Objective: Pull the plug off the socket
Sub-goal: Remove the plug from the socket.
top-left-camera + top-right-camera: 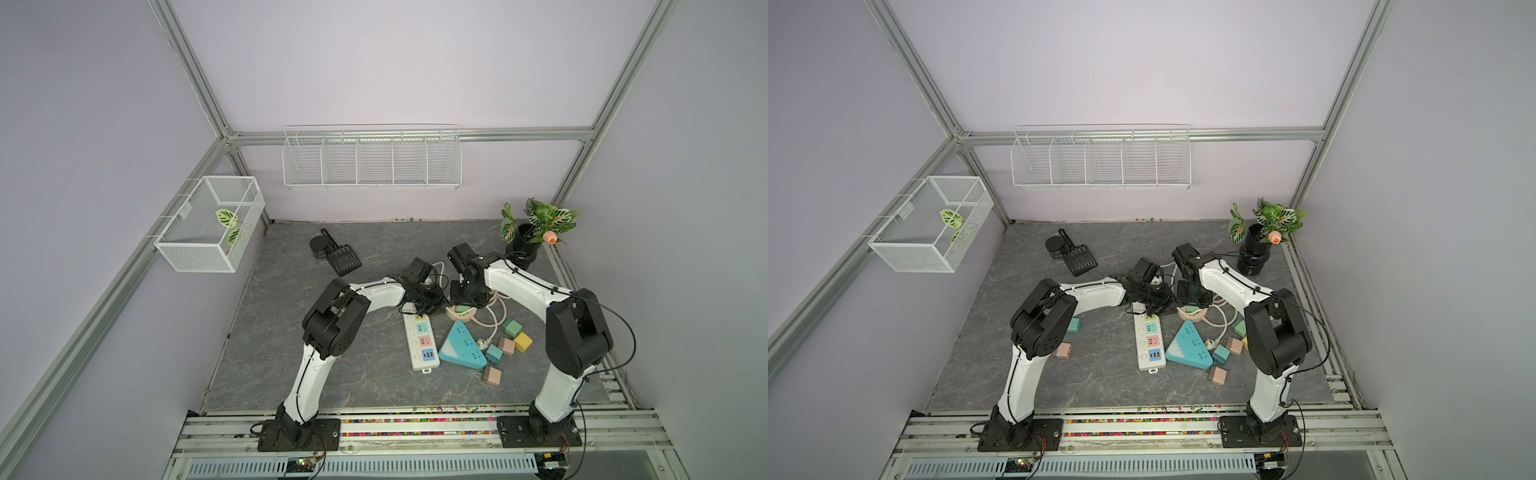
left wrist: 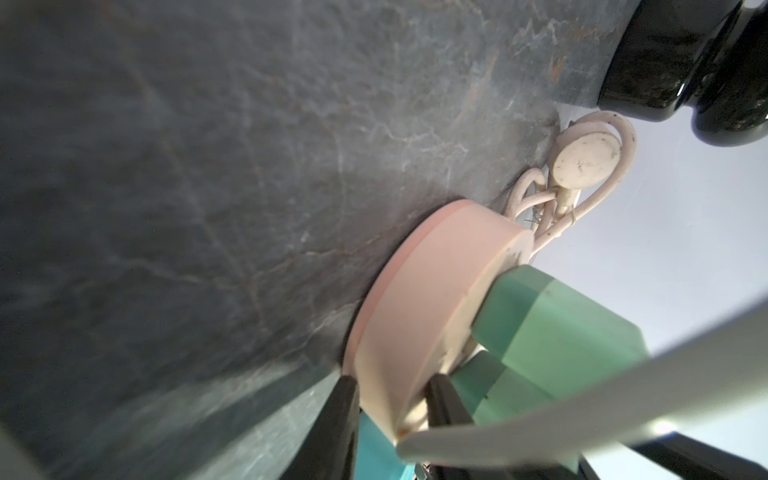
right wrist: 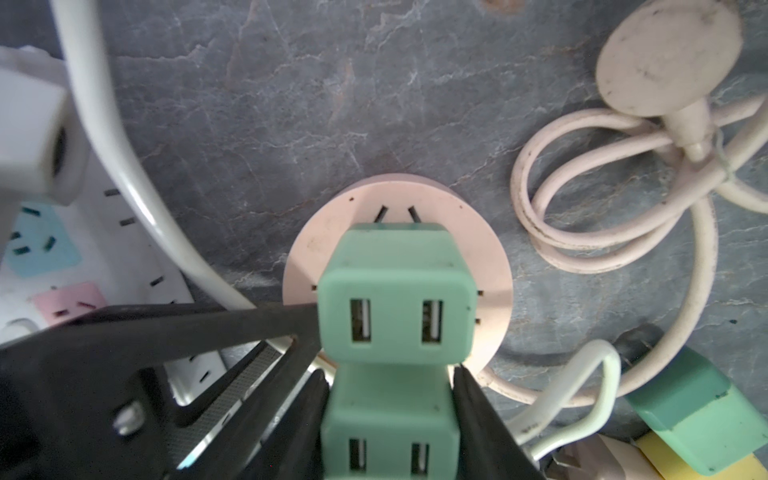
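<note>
The right pincer (image 3: 389, 386) is closed part-way onto the green plug (image 3: 390, 415), with one finger flat against each side face, as the right wrist view shows. The left pincer (image 2: 392, 403) is closed almost fully and pinches the rim of the round socket (image 2: 419, 307), bracing it against the worktop (image 2: 208, 187). The green plug sits on the face of the round socket, at the edge nearest the right pincer. A second green plug (image 3: 395, 291) is seated just beside it on the same face. Status: approach and grasp are complete for both arms, and the socket is restrained. Extraction is judged not yet done, since the plug body appears level with its neighbour and close to the socket face. Whether the pins have begun to lift cannot be determined. Remaining: draw the plug straight off the face, clear of the coiled cord (image 3: 582, 257) and the white power strip (image 3: 104, 266) alongside.
</note>
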